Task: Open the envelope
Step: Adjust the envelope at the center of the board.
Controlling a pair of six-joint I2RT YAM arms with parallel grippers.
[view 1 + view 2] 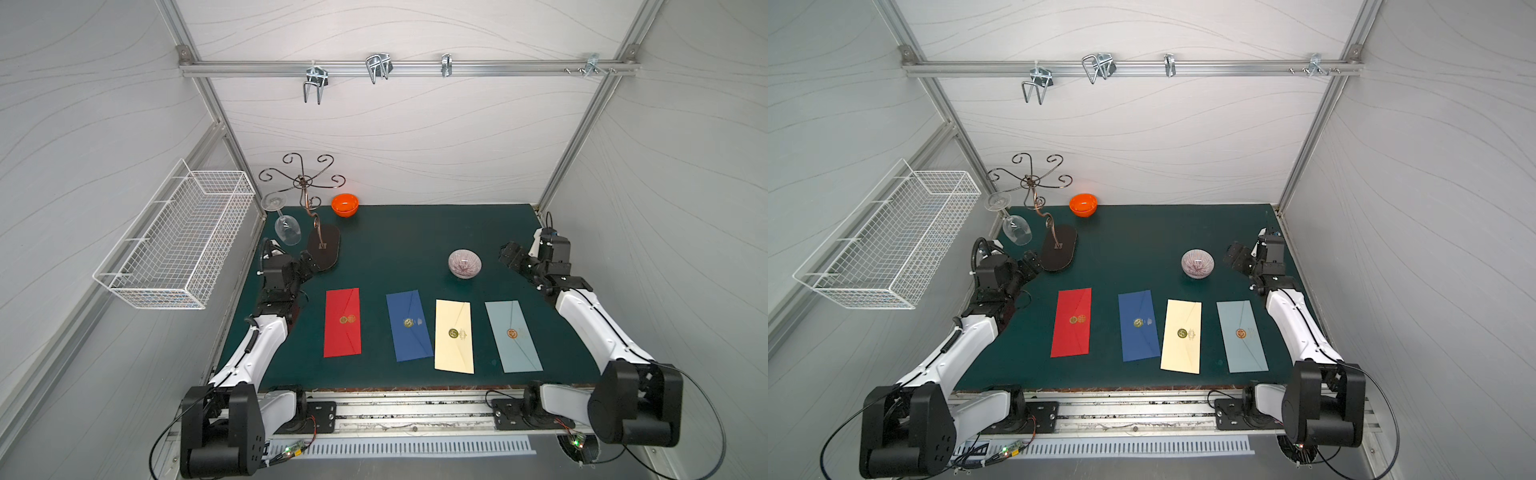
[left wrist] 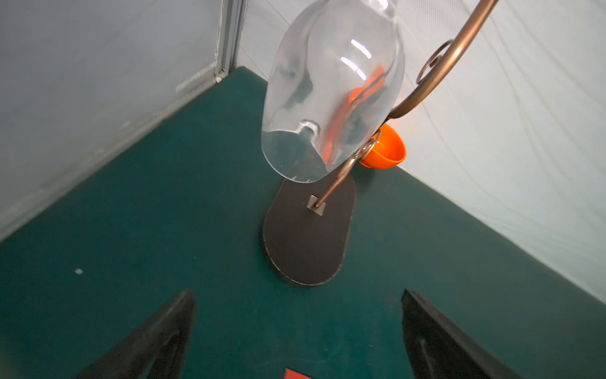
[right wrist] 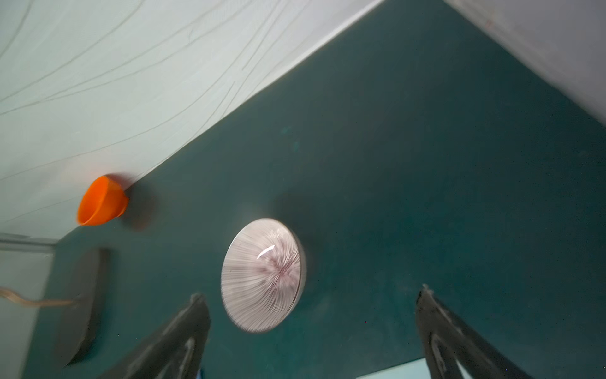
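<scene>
Both arms were moving at the sides, nothing in hand: the left gripper (image 2: 298, 293) had its jaws spread wide and empty, pointed at the dark base of the glass stand (image 1: 324, 249), and the right gripper (image 3: 311, 293) gaped just as wide, empty too, looking at the striped bowl (image 1: 464, 263). The envelopes lay in a row across the near half of the green mat (image 1: 415, 232), namely the red envelope (image 1: 342, 323), blue envelope (image 1: 409, 325), cream envelope (image 1: 454, 336) and pale blue envelope (image 1: 513, 336), all flat, flap side up, each flap pinned by a round seal. That looked deliberate, since a fingertip could slide under a flap edge from above. Which one was meant could not be told. The red one sat nearest the left arm and well apart from its neighbours. The blue and cream corners lay just beside each other, touching or not was unclear. The pale blue one lay close to the right forearm. Their near ends stopped short of the mat's front edge, so a little room remained there. Behind the row the mat was bare up to the striped bowl, good space for a descent. The hanging wine glass (image 1: 287, 230) and orange bowl (image 1: 345, 204) stayed far back, though the glass hung near the left wrist and called for care.
</scene>
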